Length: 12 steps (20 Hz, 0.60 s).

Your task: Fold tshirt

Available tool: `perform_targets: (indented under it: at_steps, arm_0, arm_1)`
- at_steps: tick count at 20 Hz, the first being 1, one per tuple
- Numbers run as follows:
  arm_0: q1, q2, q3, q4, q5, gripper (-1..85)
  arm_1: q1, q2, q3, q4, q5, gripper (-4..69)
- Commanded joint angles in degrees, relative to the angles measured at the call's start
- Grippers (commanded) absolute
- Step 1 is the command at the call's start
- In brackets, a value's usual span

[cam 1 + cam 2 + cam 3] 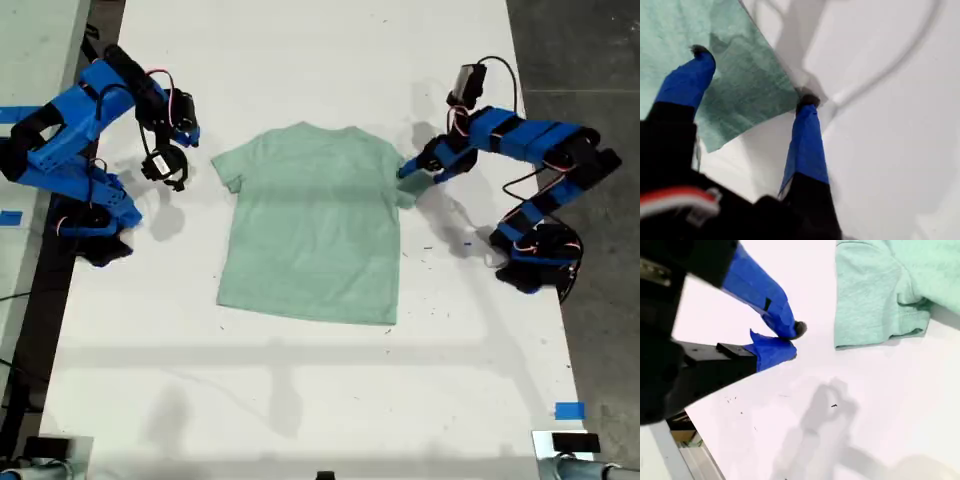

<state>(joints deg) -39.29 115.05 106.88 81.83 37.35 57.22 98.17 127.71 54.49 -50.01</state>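
1. The exterior view looks straight down from high above the white table (pixel 300 400), taking in both arms and the whole tshirt (pixel 312 225).
2. The first wrist view rides on my first gripper (pixel 752 75) and looks close along its jaws at a sleeve and the tabletop; this sleeve lies at the exterior view's right.
3. The second wrist view rides on my second gripper (pixel 790 340), close above the table, facing the other sleeve at the exterior view's left.

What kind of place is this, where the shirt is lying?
Probably a robotics lab or workshop, not a home. A white table carries two blue arms, one at each side in the exterior view, with the tshirt between them; blue tape marks the table, and grey concrete floor lies beside it.
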Motion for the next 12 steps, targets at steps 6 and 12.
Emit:
perform_targets:
  at_steps: [6, 12]
  arm_0:
    - [3.78, 0.7, 2.37, -2.37, -0.35, 0.0]
    - [4.31, 4.31, 5.63, -2.99, -1.32, 0.0]
  arm_1:
    - [-0.09, -6.24, -5.98, -0.26, -0.97, -1.0]
    - [-3.34, -4.48, -9.93, 5.8, -0.35, -1.0]
